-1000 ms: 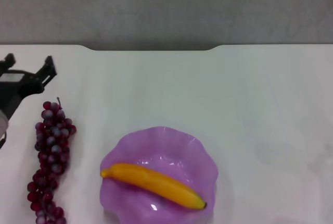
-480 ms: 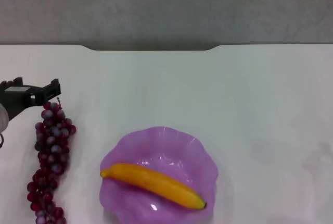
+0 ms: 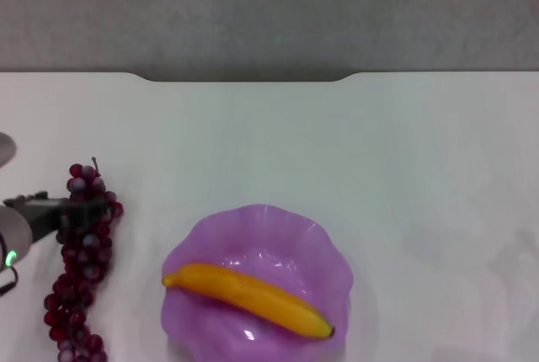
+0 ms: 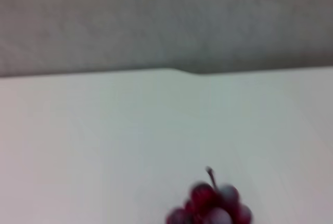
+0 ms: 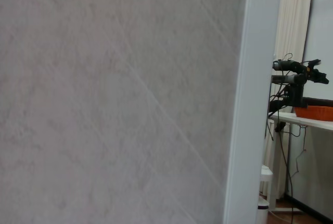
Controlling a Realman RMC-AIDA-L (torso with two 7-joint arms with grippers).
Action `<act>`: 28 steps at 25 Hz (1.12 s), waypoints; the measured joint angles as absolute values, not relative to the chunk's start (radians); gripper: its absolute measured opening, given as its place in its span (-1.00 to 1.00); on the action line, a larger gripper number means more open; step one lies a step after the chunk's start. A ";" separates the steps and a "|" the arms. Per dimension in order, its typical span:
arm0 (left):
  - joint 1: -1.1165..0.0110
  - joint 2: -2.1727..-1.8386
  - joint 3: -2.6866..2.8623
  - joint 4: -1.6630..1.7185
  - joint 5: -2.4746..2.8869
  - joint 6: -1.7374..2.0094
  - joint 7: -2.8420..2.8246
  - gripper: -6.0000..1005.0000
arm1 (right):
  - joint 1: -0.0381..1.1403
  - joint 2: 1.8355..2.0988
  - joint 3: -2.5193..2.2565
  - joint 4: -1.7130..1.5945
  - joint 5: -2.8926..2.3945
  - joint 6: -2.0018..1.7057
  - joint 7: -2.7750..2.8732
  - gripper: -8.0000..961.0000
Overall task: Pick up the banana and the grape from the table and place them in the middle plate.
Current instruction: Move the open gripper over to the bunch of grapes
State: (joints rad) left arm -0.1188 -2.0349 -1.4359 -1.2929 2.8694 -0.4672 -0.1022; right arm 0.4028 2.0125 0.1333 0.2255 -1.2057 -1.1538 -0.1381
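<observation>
Tool [image 3: 72,215] of the left arm is coming down over the upper part of the grape [image 3: 81,261], its dark tips still well above the top berries; they are spread open. The bunch lies along the worktop [image 3: 337,143], its stem end just beyond the tool and the rest trailing back toward the robot; the left wrist view shows only this stem end [image 4: 210,208]. To the right of the tool, a little apart from the bunch, stands the middle plate [image 3: 328,248], and the banana [image 3: 248,297] already lies across it, so only the grape remains. The right arm does not appear over the worktop, and its wrist camera faces a wall. The risk, I think, is a shallow grip on few berries: the long bunch may slip out or swing when lifted, and the hanging tail could catch the wavy rim and push the plate.
</observation>
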 joint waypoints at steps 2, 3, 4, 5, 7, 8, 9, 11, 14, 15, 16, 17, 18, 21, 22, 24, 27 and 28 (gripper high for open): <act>-0.126 -2.034 -1.409 -1.283 2.870 -0.483 -0.107 0.78 | 0.402 2.012 0.134 0.225 -1.206 -1.154 -0.138 -0.94; -0.126 -2.034 -1.409 -1.283 2.870 -0.483 -0.107 0.78 | 0.402 2.012 0.134 0.225 -1.206 -1.154 -0.138 -0.94; -0.138 -2.034 -1.398 -1.271 2.870 -0.489 -0.108 0.78 | 0.402 2.012 0.134 0.225 -1.206 -1.154 -0.138 -0.94; -0.146 -2.034 -1.391 -1.261 2.869 -0.493 -0.109 0.78 | 0.402 2.013 0.134 0.225 -1.206 -1.154 -0.138 -0.94; -0.165 -2.034 -1.375 -1.243 2.869 -0.497 -0.112 0.78 | 0.404 2.013 0.134 0.225 -1.206 -1.154 -0.138 -0.94; -0.175 -2.035 -1.370 -1.232 2.869 -0.498 -0.112 0.78 | 0.405 2.012 0.133 0.225 -1.206 -1.154 -0.138 -0.94; -0.183 -2.035 -1.367 -1.220 2.869 -0.497 -0.113 0.78 | 0.407 2.013 0.133 0.226 -1.207 -1.154 -0.138 -0.94; -0.195 -2.035 -1.364 -1.196 2.869 -0.488 -0.113 0.78 | 0.409 2.013 0.133 0.226 -1.209 -1.154 -0.138 -0.94; -0.206 -2.035 -1.364 -1.163 2.870 -0.461 -0.114 0.78 | 0.409 2.013 0.131 0.227 -1.211 -1.154 -0.138 -0.94; -0.206 -2.035 -1.363 -1.158 2.870 -0.451 -0.114 0.78 | 0.409 2.013 0.131 0.227 -1.212 -1.154 -0.138 -0.94; -0.207 -2.035 -1.363 -1.152 2.870 -0.439 -0.114 0.78 | 0.409 2.013 0.131 0.227 -1.212 -1.154 -0.138 -0.94; -0.207 -2.035 -1.364 -1.149 2.870 -0.432 -0.114 0.78 | 0.410 2.013 0.131 0.227 -1.213 -1.154 -0.138 -0.94; -0.208 -2.035 -1.367 -1.147 2.870 -0.427 -0.114 0.78 | 0.410 2.013 0.131 0.227 -1.213 -1.154 -0.138 -0.94; -0.208 -2.032 -1.378 -1.145 2.870 -0.414 -0.112 0.78 | 0.410 2.013 0.131 0.227 -1.213 -1.154 -0.138 -0.94; -0.209 -2.032 -1.383 -1.142 2.870 -0.409 -0.109 0.78 | 0.410 2.012 0.131 0.227 -1.213 -1.154 -0.138 -0.94; -0.211 -2.031 -1.395 -1.126 2.870 -0.397 -0.104 0.78 | 0.410 2.012 0.132 0.227 -1.213 -1.154 -0.138 -0.94; -0.219 -2.031 -1.422 -1.084 2.871 -0.379 -0.100 0.78 | 0.410 2.013 0.132 0.227 -1.213 -1.153 -0.138 -0.94; -0.225 -2.031 -1.429 -1.067 2.871 -0.377 -0.100 0.78 | 0.410 2.013 0.132 0.227 -1.213 -1.152 -0.138 -0.94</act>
State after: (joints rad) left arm -0.2246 -2.0307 -1.4286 -1.0667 2.8710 -0.3769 -0.0997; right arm 0.4096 2.0125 0.1319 0.2270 -1.2134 -1.1522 -0.1381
